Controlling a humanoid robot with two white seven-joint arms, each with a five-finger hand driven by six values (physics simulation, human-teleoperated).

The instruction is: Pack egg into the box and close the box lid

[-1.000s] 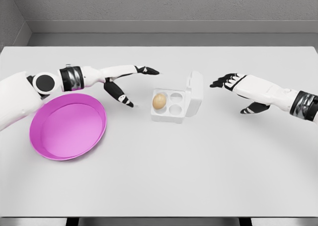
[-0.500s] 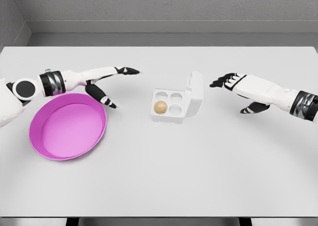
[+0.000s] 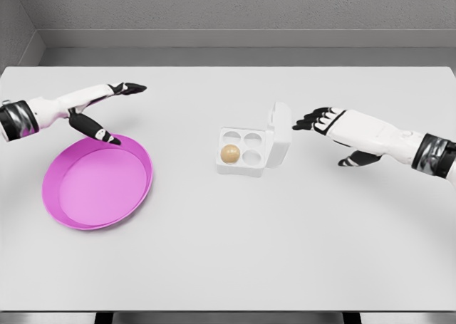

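The egg (image 3: 229, 153) is sitting in the box (image 3: 246, 153); the lid (image 3: 279, 134) is standing open. Both hands are hanging open; the right hand (image 3: 329, 122), nearing, risks shoving the box.

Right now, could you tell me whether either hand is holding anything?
Nothing is held: the left hand and right hand are open, and the egg sits in the box.

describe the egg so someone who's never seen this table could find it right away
Near the middle of the white table sits a small white box with four round cups and its lid standing open on the right side. The egg rests in the front-left cup. It is the only tan, rounded thing there; the other three cups are empty and white.
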